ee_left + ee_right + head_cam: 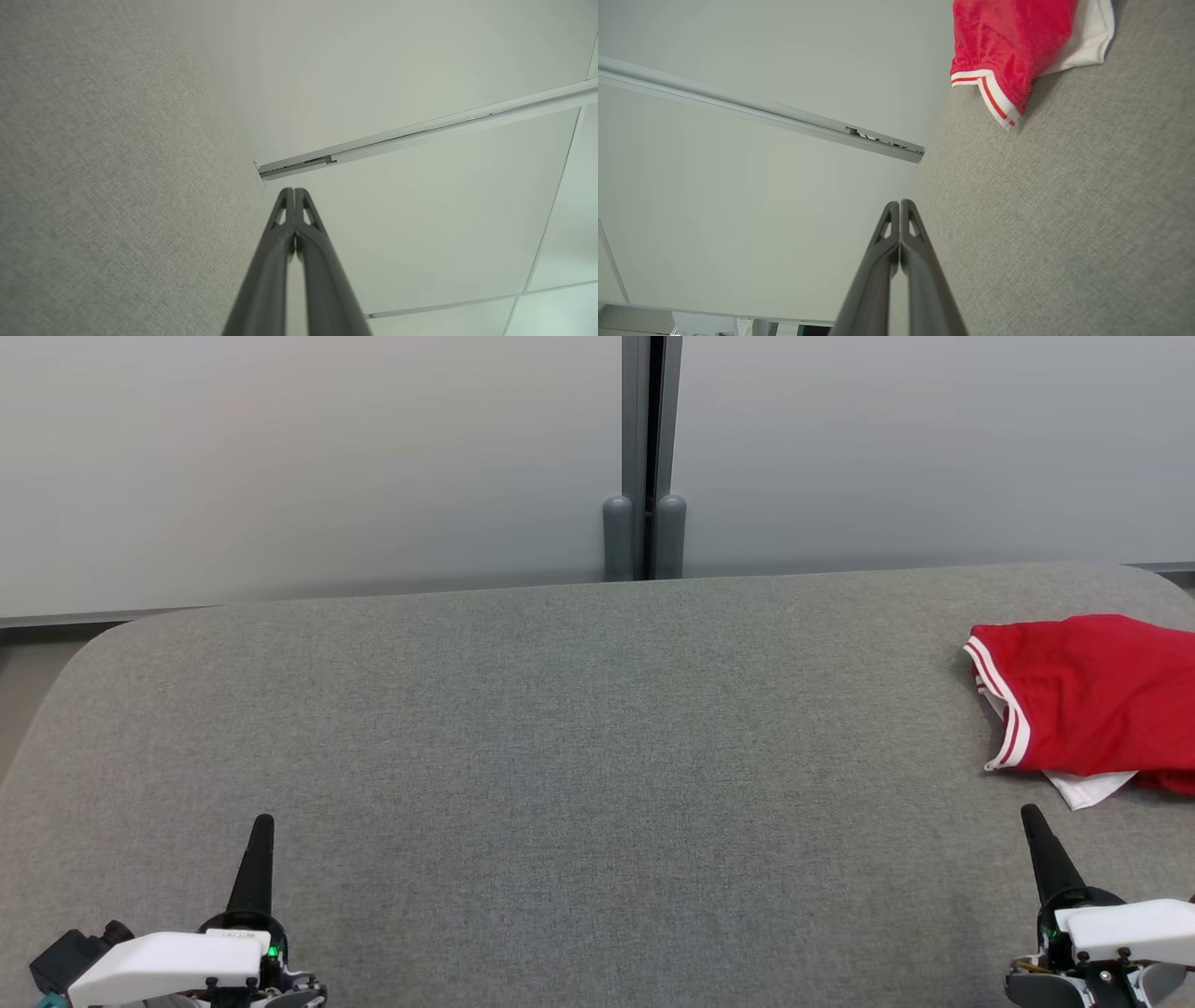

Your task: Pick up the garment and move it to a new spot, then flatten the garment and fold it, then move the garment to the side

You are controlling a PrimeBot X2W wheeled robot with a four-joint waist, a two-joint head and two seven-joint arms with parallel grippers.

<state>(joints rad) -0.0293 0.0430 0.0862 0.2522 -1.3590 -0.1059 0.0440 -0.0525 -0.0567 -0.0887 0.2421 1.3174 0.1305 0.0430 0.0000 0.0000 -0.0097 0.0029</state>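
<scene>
Where the head view looks down, a broad grey woven-fabric work surface with rounded far corners (597,737) takes up most of the frame. Behind it, toward twelve o'clock, stand pale grey-white wall panels (308,457), divided by a narrow dark-grey vertical post (651,429).

The red knit garment with white-and-red striped hem bands (1092,695) lies at three o'clock, close to the right edge of the surface and cut off by the frame edge. It is loosely bunched, not flat. A corner of white cloth (1088,789) pokes out from under its near edge. In the right wrist view the garment (1008,32) sits at one o'clock, resting on the surface, with one striped hem turned toward the camera.

The right gripper (1030,814) is at five o'clock, its two long dark fingers pressed together and holding nothing. Its tip is near the white corner but apart from it. The right wrist view confirms that the tips meet.

The left gripper (264,821) is at seven o'clock, well apart from the garment, fingers likewise pressed together and empty, as the left wrist view confirms.
</scene>
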